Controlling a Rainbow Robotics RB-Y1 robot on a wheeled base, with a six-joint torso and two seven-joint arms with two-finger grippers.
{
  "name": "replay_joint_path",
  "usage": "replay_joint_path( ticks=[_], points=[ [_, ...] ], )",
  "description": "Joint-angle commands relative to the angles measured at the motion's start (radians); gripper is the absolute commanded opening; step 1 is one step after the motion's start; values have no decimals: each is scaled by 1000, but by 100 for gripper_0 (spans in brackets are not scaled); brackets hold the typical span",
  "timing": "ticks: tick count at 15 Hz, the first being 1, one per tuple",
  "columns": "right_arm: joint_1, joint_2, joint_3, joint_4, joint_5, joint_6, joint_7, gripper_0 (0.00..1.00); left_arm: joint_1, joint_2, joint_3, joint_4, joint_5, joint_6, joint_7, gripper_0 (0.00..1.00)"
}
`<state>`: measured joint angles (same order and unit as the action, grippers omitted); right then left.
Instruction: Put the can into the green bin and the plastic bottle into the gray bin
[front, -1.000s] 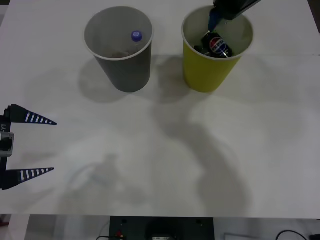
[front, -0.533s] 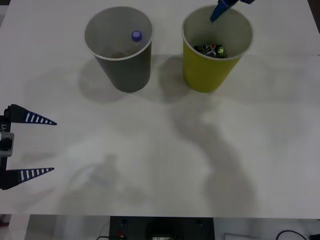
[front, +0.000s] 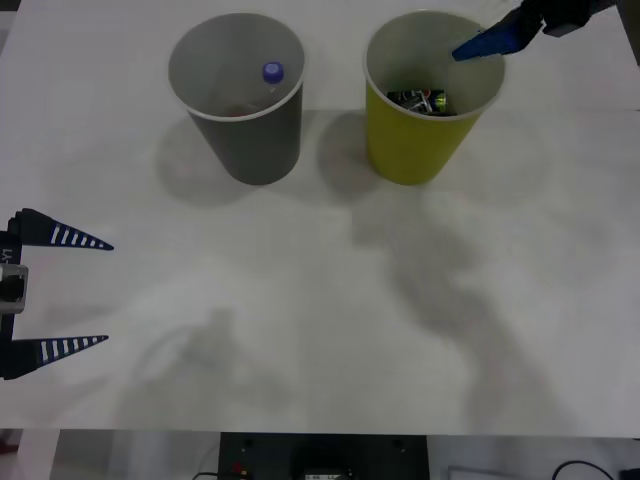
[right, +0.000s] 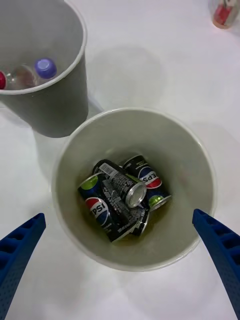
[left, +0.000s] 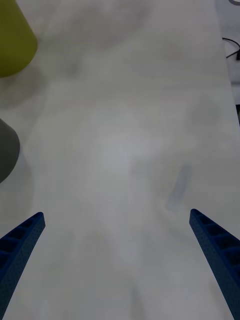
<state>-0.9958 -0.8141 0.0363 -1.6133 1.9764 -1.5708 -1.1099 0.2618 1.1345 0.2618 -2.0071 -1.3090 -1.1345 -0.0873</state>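
Front view, item one: the can (front: 428, 99), lying on its side at the bottom of the green bin (front: 432, 150), among other dark cans. Right wrist view, same item: smooth silver end facing up out of the heap, dark body pressed against two blue-labelled cans (right: 131, 192); several cans in all, jumbled and overlapping on the pale floor of the bin (right: 90, 145).

Item two: the plastic bottle (front: 272, 73), inside the gray bin (front: 262, 145), blue-purple cap against the inner wall on the side nearest the green bin; clear body hardly discernible. Right wrist view: cap (right: 45, 67) beside a clear rounded body and a small red piece at the frame edge, all within the gray bin (right: 55, 107).

Bins: both upright, side by side near the far edge of the table (front: 300, 300), gray toward the left edge, green toward the right edge, apart with a narrow gap between them.

Right tool (front: 480, 45): above the far right part of the green bin's rim, one blue ribbed finger visible in front view; in the wrist view both fingers (right: 220, 250) spread wide at either side of the bin mouth, released, grasping nothing.

Left tool (front: 55, 293): at the left edge of the table, toward the near side, fingers spread, released, grasping nothing, well apart from both bins.
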Motion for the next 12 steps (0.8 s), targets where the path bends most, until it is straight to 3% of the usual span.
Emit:
replay_joint_path(
  ticks=[1, 5, 12],
  points=[
    [129, -14, -79, -137, -54, 0, 31, 100, 0, 0, 0, 0, 0, 0, 0, 100],
    [275, -30, -162, -227, -139, 0, 239, 100, 0, 0, 0, 0, 0, 0, 0, 100],
    [514, -56, -269, -267, -301, 0, 532, 100, 0, 0, 0, 0, 0, 0, 0, 100]
  ],
)
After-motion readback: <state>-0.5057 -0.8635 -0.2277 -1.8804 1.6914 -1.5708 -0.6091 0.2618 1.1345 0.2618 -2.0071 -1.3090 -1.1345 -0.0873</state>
